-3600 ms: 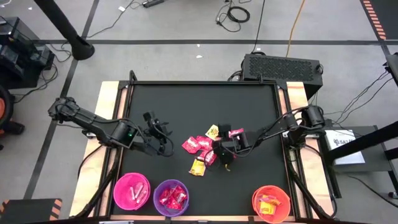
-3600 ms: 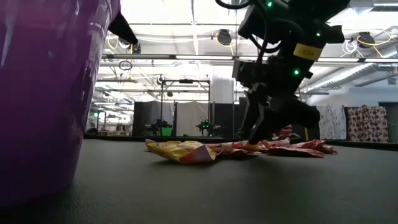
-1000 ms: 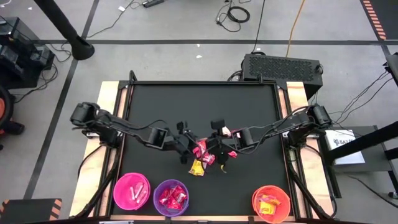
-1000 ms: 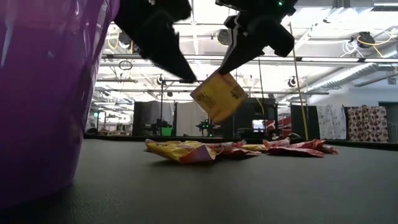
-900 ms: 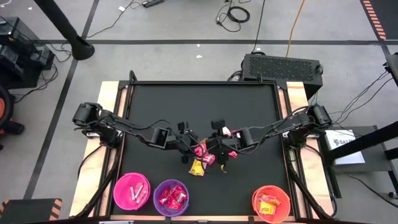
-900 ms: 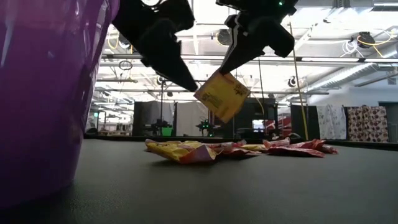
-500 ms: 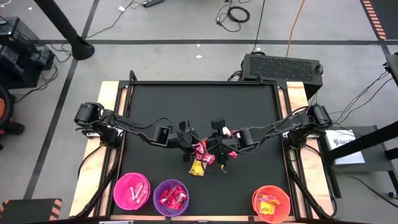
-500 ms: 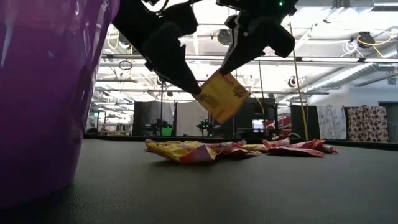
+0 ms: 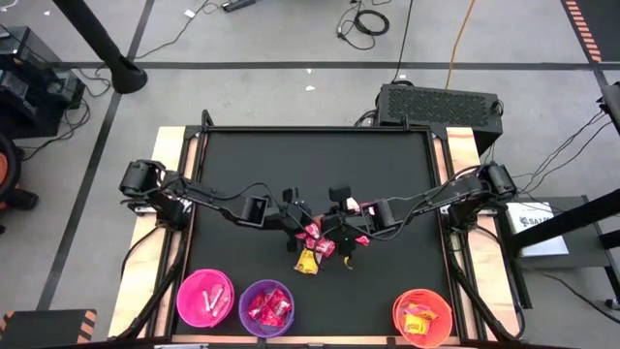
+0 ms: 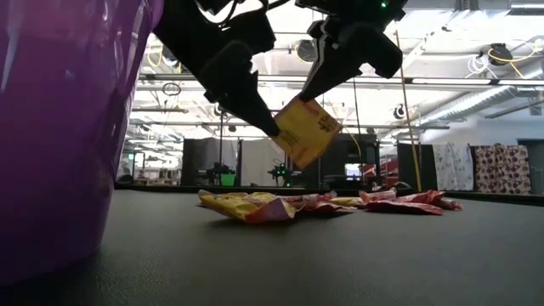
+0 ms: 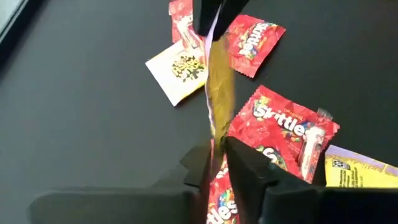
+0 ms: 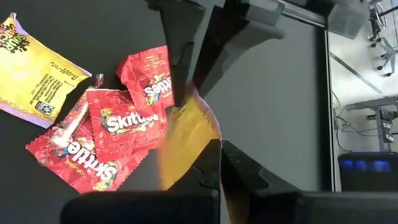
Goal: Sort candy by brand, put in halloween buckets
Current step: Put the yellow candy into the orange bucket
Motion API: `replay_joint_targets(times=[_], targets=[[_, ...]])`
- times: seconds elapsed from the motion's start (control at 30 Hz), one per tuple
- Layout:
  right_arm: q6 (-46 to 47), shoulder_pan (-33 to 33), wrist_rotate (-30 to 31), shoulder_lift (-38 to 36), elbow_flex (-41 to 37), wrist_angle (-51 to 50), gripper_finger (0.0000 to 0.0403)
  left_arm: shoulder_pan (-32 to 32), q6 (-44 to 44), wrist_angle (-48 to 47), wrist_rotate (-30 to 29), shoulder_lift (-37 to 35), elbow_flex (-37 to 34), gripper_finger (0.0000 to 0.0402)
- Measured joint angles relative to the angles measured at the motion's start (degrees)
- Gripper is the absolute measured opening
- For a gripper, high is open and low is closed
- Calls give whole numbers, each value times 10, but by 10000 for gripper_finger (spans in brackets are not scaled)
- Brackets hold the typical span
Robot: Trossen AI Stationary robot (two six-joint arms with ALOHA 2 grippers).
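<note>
Black matte worktop [image 9: 262,160], square, wooden strips along left and right edges. Lying directly on it, near centre: loose cluster of candy [image 9: 318,246], red packets overlapping, 1 yellow packet [image 9: 307,260] at the cluster's near edge. Standing along the front edge: 3 halloween buckets, pink [image 9: 205,298] touching purple [image 9: 266,306], orange-red [image 9: 424,316] well apart toward the right corner. Packets visible inside all 3.
</note>
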Motion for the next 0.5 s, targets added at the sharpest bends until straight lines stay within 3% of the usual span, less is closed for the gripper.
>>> replay_joint_targets(times=[0.13,0.33,0.5], targets=[[0,0,-1,0,0,0,0,1,4,-3,0,0,0,7],[46,0,-2,0,0,-1,5,1,20,-3,-12,0,0,4],[82,5,-3,-6,0,-11,61,-1,49,-12,-57,-6,0,3]])
